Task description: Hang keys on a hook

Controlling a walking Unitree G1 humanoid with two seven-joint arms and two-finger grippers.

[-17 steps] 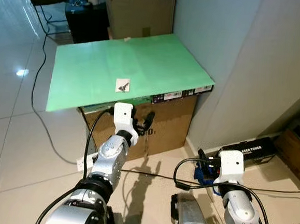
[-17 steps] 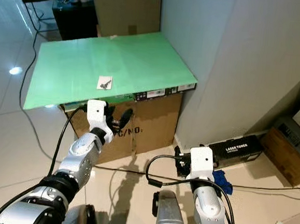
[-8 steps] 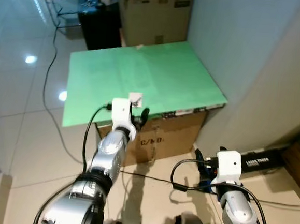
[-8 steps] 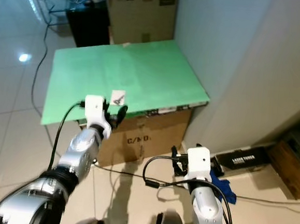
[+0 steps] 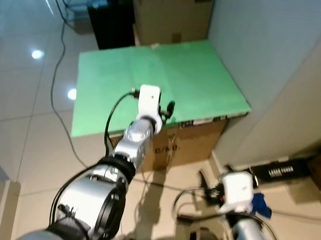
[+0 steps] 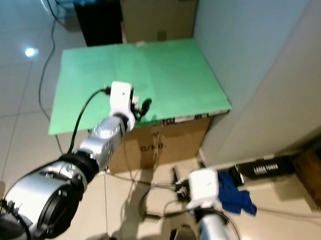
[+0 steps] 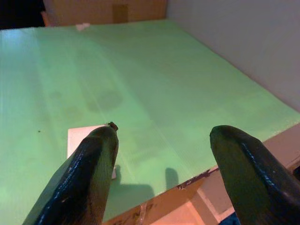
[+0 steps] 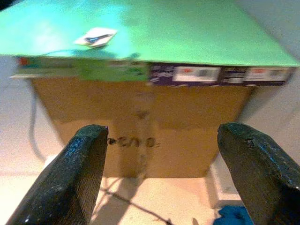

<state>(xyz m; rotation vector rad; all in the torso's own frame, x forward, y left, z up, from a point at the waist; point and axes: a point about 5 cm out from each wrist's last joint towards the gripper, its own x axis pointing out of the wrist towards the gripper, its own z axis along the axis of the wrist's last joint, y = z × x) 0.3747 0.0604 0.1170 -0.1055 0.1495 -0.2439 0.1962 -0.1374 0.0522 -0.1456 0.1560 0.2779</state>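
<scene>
Green board [image 5: 203,73] lying flat over a cardboard box [image 5: 195,142], close against a grey wall.

Left eye view: left gripper [image 5: 165,108] stretched out over the board's near edge, no longer low and short of it as a second ago; head camera also closer in. Right gripper [image 5: 204,180] down near the floor, moving.

Right eye view: same scene, left arm extended toward the board.

Left wrist view: both black fingers [image 7: 89,164] spread wide, nothing between them. White card [image 7: 77,136] on the board, partly behind one finger, with a dark tip of the keys [image 7: 112,125] peeking out beside it.

Right wrist view: fingers [image 8: 79,168] parted and empty; card and keys lying near the board's front edge.

Judging by this, left gripper still well above the board, keys not yet picked up, hanging not yet begun.
</scene>
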